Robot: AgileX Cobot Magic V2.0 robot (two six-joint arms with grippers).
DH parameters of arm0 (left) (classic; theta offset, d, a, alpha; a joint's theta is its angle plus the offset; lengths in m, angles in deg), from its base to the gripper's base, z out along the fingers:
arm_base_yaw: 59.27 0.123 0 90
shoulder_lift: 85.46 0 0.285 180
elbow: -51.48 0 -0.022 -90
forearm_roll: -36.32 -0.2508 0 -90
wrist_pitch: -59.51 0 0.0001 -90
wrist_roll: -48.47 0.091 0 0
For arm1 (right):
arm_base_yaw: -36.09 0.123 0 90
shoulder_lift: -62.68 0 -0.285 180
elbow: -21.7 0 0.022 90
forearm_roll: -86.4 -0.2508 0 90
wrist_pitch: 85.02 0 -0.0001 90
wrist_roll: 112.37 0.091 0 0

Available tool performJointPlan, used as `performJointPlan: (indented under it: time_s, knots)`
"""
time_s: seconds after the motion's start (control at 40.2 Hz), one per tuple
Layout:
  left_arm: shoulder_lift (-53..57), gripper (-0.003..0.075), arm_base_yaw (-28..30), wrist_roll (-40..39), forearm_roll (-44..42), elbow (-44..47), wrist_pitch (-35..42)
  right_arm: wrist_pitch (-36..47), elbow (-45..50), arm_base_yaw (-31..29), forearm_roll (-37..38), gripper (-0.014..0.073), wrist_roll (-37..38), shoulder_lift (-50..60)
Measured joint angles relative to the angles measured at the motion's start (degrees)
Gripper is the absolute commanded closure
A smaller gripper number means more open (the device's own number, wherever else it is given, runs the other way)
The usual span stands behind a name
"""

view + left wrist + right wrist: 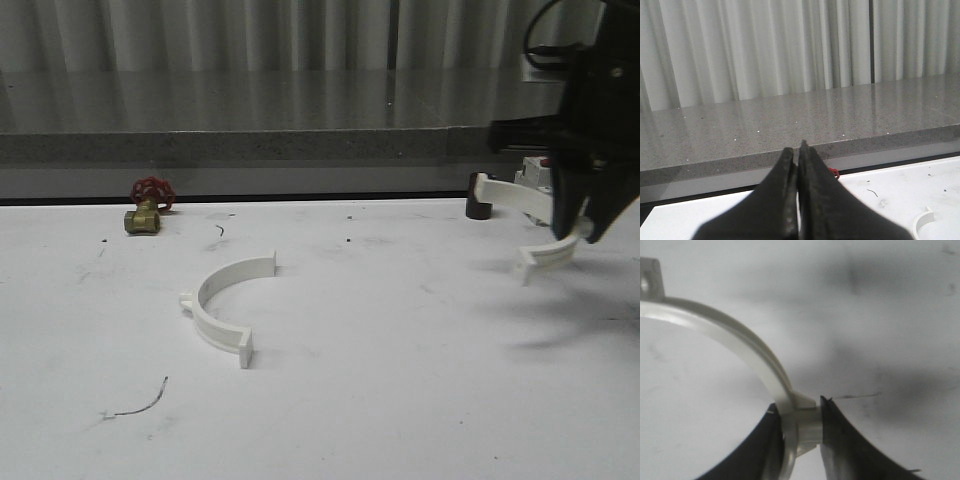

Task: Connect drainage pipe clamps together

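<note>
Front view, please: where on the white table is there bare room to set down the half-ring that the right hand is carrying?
Bare table lies right of the resting clamp half, below the right hand and its held clamp half. Another bare strip sits between the brass valve and the dark cap. The far right corner is crowded.

A: Where does the front view sit?

B: Low over the white table [400, 400], facing forward to the grey ledge [250, 145] and curtain [200, 35]; the right end effector [583, 232] is at its right edge.

A: And the left wrist camera?

B: It looks level along the left end effector [798, 150] at that same ledge [740, 135] and curtain [765, 50], with a table corner in the lower left.

A: The right wrist one?

B: It points down at the tabletop, very close, blurred, on the held clamp half [740, 342], which the front view [525, 205] shares.
</note>
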State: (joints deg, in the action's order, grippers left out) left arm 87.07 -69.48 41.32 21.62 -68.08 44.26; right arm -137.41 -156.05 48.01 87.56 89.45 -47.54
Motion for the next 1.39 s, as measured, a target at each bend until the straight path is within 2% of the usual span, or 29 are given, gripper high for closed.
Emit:
performJointPlan:
  time_s: [0.274, 0.622, 1.045, 1.394]
  knots:
    - [0.0, 0.0741, 0.0, 0.0, 0.0, 0.0, 0.0, 1.42, -5.38, 10.82, 0.0, 0.0452, 6.79, -2.39]
    - [0.0, 0.0741, 0.0, 0.0, 0.0, 0.0, 0.0, -2.13, -17.69, 18.96, -0.44, 0.0452, 11.47, -13.07]
    - [0.0, 0.0741, 0.0, 0.0, 0.0, 0.0, 0.0, -2.45, -18.8, 20.17, -1.16, 0.0452, 13.82, -19.76]
    - [0.0, 0.0741, 0.0, 0.0, 0.0, 0.0, 0.0, -1.81, -18.93, 20.17, -2.19, 0.0452, 14.19, -20.6]
